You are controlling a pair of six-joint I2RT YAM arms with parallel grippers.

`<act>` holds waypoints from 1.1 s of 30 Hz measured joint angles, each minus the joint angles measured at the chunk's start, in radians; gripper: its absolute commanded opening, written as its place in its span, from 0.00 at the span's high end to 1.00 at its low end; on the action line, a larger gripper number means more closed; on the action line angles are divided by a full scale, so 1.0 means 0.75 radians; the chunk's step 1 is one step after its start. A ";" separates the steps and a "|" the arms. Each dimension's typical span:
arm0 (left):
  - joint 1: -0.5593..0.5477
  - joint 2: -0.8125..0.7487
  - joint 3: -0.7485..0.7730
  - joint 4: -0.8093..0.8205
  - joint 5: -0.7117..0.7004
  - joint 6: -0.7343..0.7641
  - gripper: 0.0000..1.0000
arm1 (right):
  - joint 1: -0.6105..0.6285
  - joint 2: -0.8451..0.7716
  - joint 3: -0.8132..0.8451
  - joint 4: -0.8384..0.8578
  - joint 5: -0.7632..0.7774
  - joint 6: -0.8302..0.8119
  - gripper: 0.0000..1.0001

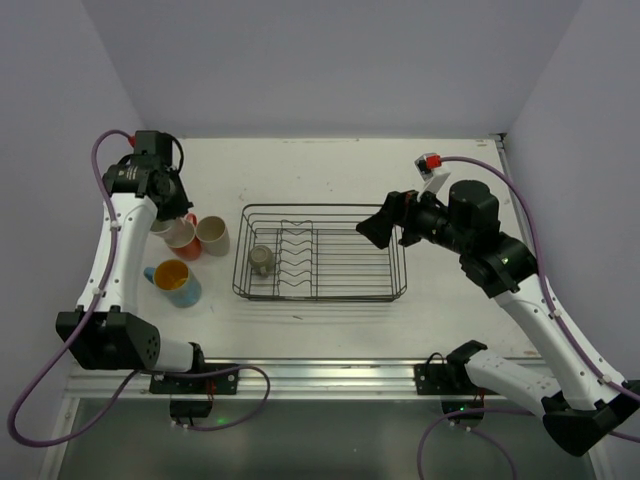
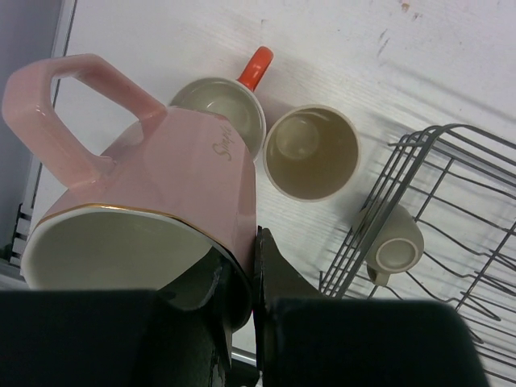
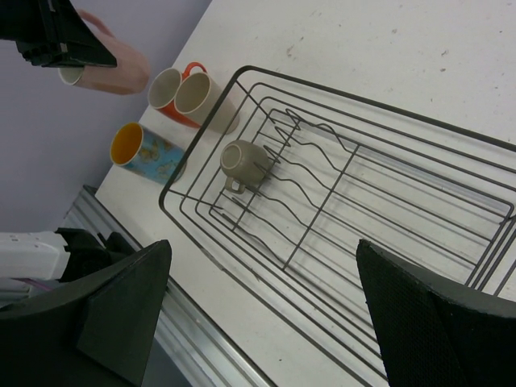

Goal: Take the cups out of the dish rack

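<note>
The white surface (image 1: 330, 170) carries a black wire dish rack (image 1: 320, 206) at its middle. The right tool (image 3: 262, 290) hovers over the rack's right end, its fingers spread wide. The left tool (image 2: 250, 266) is clamped on the rim of the pink mug (image 2: 161, 177), which it holds tilted, left of the rack. Near it stand the blue mug (image 1: 172, 280), the beige mug (image 1: 212, 235) and the orange mug (image 1: 183, 240), the last two touching. The small olive-grey mug (image 1: 261, 261) stands upside down in the rack's left end.

the small olive-grey mug (image 1: 260, 260) sat in the black wire dish rack (image 1: 320, 207), left of its dividers. left of the rack stood the orange mug (image 1: 182, 240) and beige mug (image 1: 212, 235), the light blue mug (image 1: 173, 280) nearer the arms, the pink mug (image 2: 161, 177) aloft beside them.
</note>
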 measured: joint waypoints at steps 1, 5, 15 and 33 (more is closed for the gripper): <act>0.009 0.005 -0.007 0.013 0.012 0.001 1.00 | 0.000 0.000 0.000 0.000 0.000 0.000 0.01; 0.044 0.025 -0.037 0.044 0.038 0.011 1.00 | 0.000 0.000 0.000 0.000 0.000 -0.001 0.01; 0.073 0.123 -0.055 0.083 0.095 0.032 1.00 | 0.000 0.001 -0.008 -0.001 0.001 -0.001 0.01; 0.073 0.215 -0.027 0.075 0.148 0.033 1.00 | 0.000 0.001 -0.013 -0.002 0.001 -0.003 0.01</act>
